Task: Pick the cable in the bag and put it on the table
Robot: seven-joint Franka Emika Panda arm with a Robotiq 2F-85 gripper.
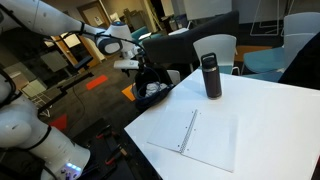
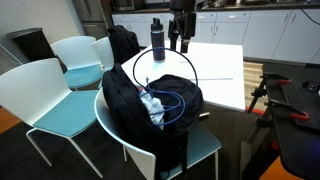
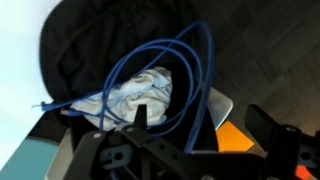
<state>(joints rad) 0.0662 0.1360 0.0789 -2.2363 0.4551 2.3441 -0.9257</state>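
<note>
wrist view, blue cable looped in black bag, directly beneath end effector, jaws spread apart

Opposed exterior views; wrist above bag

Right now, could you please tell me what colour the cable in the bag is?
The cable is blue, clearest in the wrist view.

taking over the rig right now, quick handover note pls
Tool: looks open and empty, hovering above the bag.
Cable: blue loops in the open bag, over white crumpled material, not gripped.
Table: holds a tumbler and a paper pad, no cable.
Done: nothing yet. Left: grasp cable, lift it out, lay it on the table.
</note>
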